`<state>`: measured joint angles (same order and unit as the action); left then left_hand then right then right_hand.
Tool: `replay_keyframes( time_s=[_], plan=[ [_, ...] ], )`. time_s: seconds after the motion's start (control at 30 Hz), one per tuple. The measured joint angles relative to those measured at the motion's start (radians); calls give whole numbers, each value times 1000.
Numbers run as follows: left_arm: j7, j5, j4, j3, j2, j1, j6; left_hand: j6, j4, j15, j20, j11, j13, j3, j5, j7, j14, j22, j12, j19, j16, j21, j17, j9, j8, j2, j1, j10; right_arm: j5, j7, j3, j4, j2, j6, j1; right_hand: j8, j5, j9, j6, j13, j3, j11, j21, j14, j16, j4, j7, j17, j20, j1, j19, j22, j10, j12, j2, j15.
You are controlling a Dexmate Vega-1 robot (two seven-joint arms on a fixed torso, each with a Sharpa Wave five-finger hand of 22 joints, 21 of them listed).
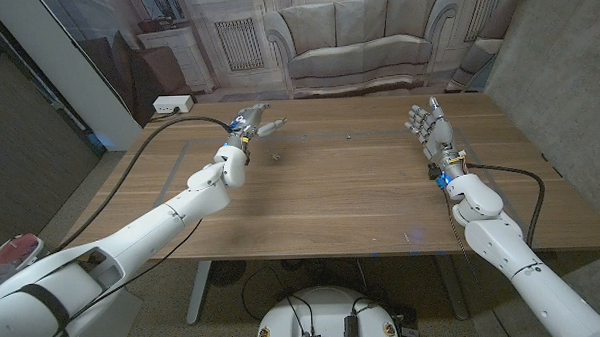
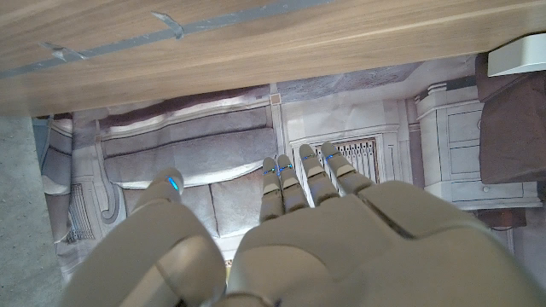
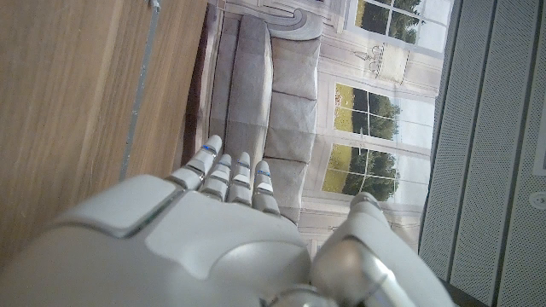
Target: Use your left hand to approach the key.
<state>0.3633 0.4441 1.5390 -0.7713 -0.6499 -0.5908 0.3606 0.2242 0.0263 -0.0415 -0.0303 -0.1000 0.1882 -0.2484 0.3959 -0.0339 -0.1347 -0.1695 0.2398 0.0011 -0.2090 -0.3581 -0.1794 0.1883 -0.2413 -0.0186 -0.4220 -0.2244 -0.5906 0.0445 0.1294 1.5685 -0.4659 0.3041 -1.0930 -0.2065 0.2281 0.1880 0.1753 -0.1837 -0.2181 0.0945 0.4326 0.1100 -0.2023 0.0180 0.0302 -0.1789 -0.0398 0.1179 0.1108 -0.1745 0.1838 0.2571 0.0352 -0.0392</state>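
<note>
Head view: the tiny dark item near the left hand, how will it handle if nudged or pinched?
The tiny dark item lies low on the smooth wooden table, so it probably slides when nudged and resists pinching. Being so small, it is likely light. The open left hand is close by.

Wooden table (image 1: 361,196) is standing before a printed backdrop (image 1: 375,26) that is showing a pale sofa (image 1: 361,46), panelled walls, a white cabinet (image 2: 465,145) and tall windows (image 3: 375,111) with greenery. Grey tape line (image 2: 111,43) is running across the tabletop. A white power strip (image 1: 172,105) is sitting by the far left corner. Grey carpet (image 1: 91,196) is covering the floor; a grey textured panel (image 1: 567,89) is standing at right.
</note>
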Motion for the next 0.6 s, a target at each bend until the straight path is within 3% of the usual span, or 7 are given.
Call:
replay_keyframes(
  time_s=[0.6],
  plan=[
    [-63, 36, 16, -34, -6, 9, 43, 18, 4, 5, 0, -7, 0, 1, 0, -7, -5, -5, 0, 11, 0, 11, 0, 0, 0, 4, -14, -18, 0, 3, 5, -6, 5, -3, 12, 0, 0, 0, 0, 0, 3, 4, -5, 4, 3, 3, 0, 0, 1, -4, 1, 0, 4, 0, -5, 4]
  ],
)
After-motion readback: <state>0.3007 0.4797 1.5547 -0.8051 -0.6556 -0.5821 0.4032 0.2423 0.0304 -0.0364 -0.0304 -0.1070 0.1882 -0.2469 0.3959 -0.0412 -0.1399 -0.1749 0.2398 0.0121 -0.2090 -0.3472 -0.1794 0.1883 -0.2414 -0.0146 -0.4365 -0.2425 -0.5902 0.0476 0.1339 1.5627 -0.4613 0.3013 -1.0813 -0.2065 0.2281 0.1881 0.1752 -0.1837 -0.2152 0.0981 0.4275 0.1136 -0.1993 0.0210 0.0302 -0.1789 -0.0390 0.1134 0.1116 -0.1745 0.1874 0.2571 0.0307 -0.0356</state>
